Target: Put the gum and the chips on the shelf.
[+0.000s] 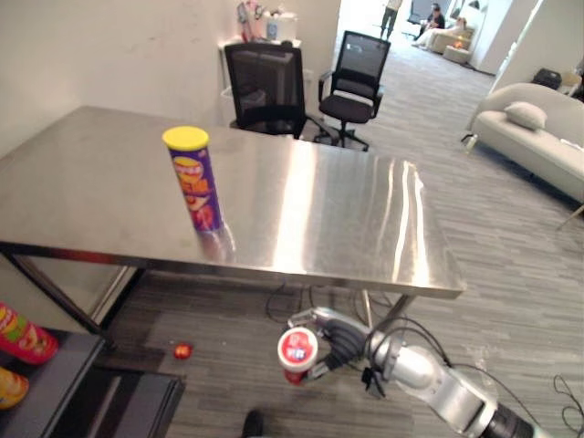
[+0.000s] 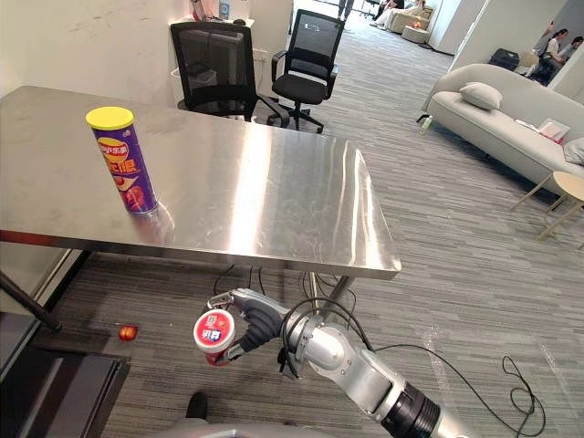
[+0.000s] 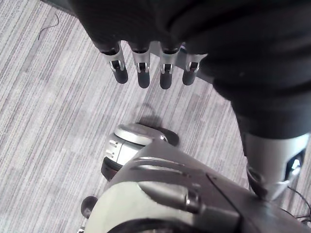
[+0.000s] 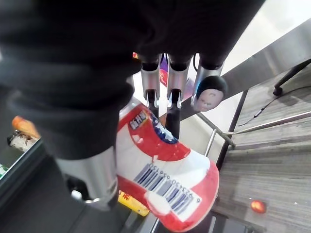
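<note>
One right robot hand (image 2: pixel 263 324) grips the gum (image 2: pixel 216 334), barcode (image 4: pixel 167 187) toward its wrist.

A tall purple chips tube with a yellow lid (image 1: pixel 195 182) stands upright on a brushed steel table (image 1: pixel 347 210), near its front edge. Below that edge, the robot's right hand (image 1: pixel 339 345) curls round a red-and-white gum canister (image 1: pixel 297 354). A small red ball (image 1: pixel 182 350) lies on the grey carpet near a black shelf (image 1: pixel 55 383).
</note>
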